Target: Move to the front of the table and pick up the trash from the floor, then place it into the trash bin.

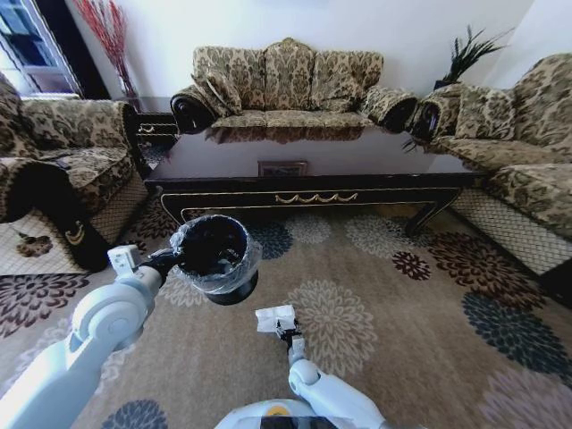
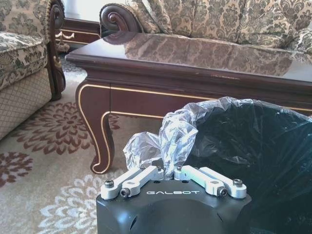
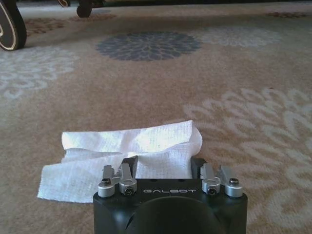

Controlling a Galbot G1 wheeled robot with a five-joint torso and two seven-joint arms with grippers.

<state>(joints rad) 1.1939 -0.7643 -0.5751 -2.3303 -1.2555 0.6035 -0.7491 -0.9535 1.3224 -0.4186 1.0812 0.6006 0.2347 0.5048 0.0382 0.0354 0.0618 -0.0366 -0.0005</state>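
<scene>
Napkin (image 3: 131, 156) flat on carpet (image 3: 234, 87) before table's (image 1: 304, 183) front edge; my right gripper (image 3: 163, 168) down over it, fingers spread, ready to pinch. Left gripper (image 2: 168, 175) clamps bin (image 1: 214, 255) rim, keeping bin close for drop.

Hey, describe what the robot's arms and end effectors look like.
Both arms are smooth, rounded pale grey-white shells. Each end effector, left and right, has a black body lettered GALBOT in white, with silver metal finger linkages held by dark screws.
</scene>
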